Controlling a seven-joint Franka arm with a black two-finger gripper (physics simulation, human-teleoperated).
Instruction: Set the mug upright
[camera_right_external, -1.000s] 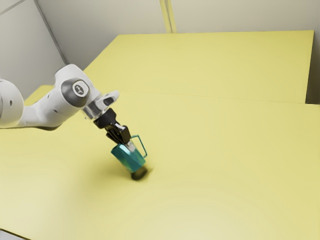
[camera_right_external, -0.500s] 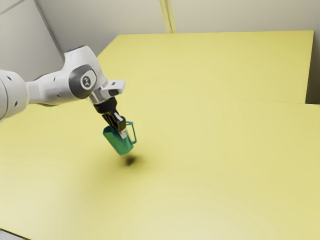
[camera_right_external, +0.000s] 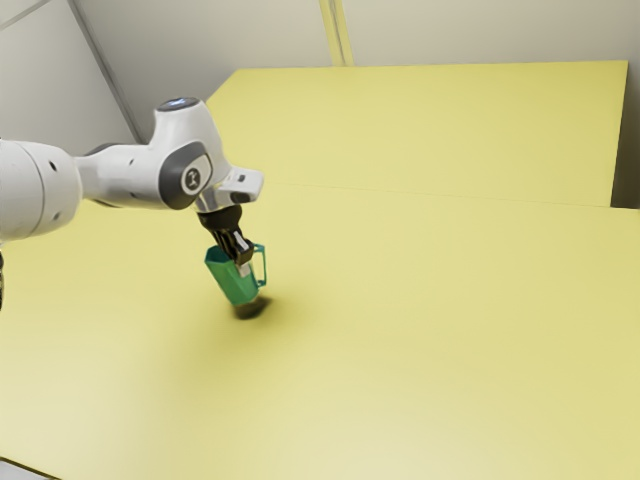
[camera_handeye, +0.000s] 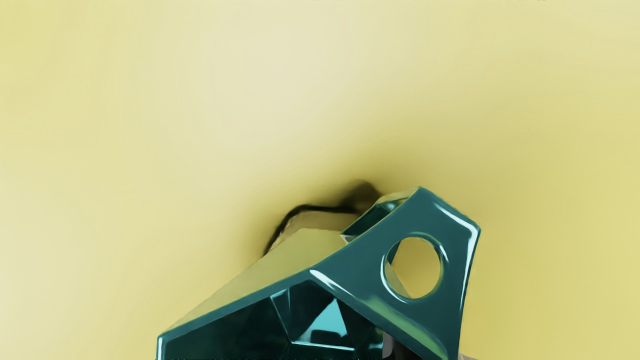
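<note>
In the exterior view my gripper (camera_right_external: 243, 266) is shut on the wall of the teal-green mug (camera_right_external: 232, 285), near its handle. The mug leans, mouth up toward the exterior view's left, its base close above its dark shadow; whether it touches the table I cannot tell. The handle faces the exterior view's right. From the wrist camera, the mug (camera_handeye: 350, 260) shows its open mouth and a handle top with a round hole. My gripper (camera_handeye: 426, 354) has one finger inside the mouth and the other outside the wall, both partly hidden.
The yellow table (camera_right_external: 430, 330) extends around the mug. A second yellow surface (camera_right_external: 430, 130) lies beyond it, before a pale wall (camera_right_external: 480, 30). The arm comes in from the exterior view's left.
My hand lifted the mug and carried it toward the exterior view's left, turning it closer to upright. Lately its base and shadow have come closer together.
</note>
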